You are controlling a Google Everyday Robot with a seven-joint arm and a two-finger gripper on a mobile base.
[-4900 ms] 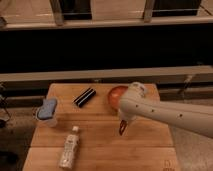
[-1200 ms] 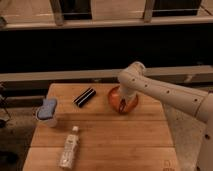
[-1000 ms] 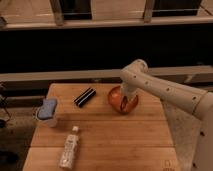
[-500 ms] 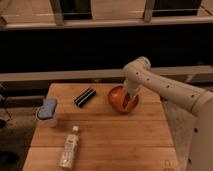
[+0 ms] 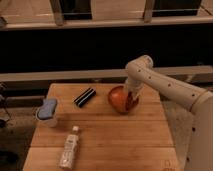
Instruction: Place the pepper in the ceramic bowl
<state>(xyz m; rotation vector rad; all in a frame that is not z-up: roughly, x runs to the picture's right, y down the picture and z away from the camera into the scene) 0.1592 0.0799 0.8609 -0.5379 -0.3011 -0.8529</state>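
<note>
The ceramic bowl (image 5: 120, 99) is a glossy orange-red round bowl on the wooden table (image 5: 105, 130), right of centre near the far edge. My gripper (image 5: 132, 98) hangs from the white arm (image 5: 165, 87), which comes in from the right. It is above the right side of the bowl. The pepper does not show as a separate thing; it is hidden by the gripper or the bowl wall.
A black ribbed bar (image 5: 85, 97) lies left of the bowl. A white cup with a blue top (image 5: 47, 112) stands at the table's left edge. A clear bottle (image 5: 69, 147) lies near the front left. A dark shelf and rail run behind the table.
My gripper has moved from in front of the bowl to above its right side, and has opened. The bowl, bar, cup and bottle have not moved.
</note>
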